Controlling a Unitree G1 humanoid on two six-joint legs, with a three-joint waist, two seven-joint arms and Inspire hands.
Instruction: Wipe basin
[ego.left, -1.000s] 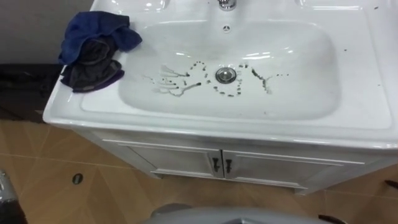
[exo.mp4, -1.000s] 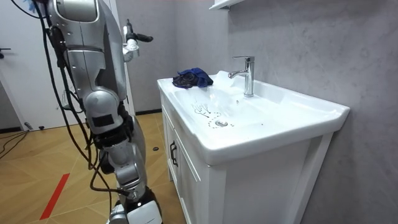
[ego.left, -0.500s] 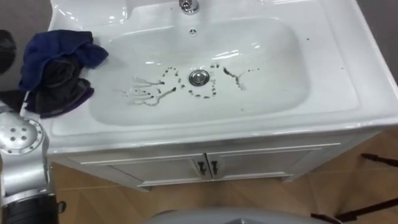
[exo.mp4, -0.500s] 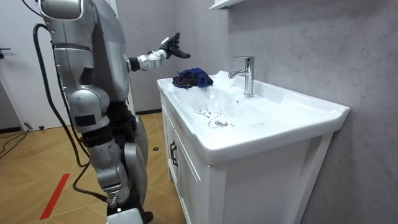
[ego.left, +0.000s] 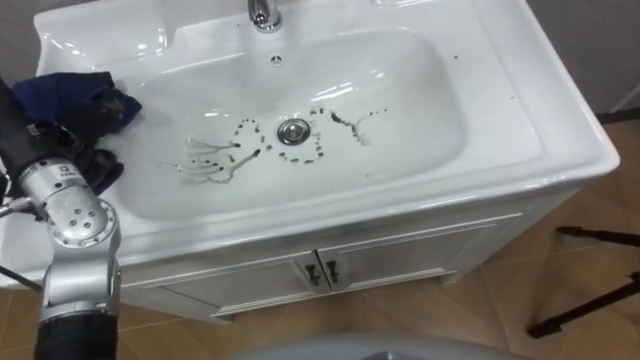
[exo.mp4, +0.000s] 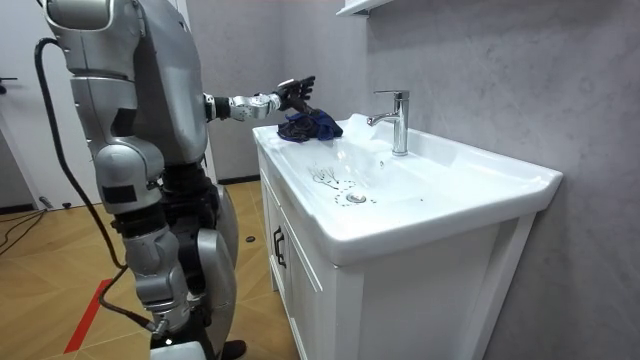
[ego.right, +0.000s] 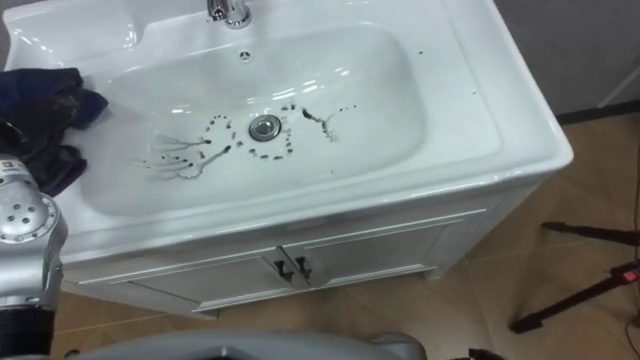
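left hand, seemingly open, hangs over blue cloth beside the stained basin, forearm hiding part of it.

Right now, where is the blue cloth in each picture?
Left eye view: blue cloth on the left rim of the basin, upper left.
Right eye view: blue cloth at the upper left edge.
Room view: blue cloth near the centre, on the room view's left of the faucet.
Shared landmark: the drain.
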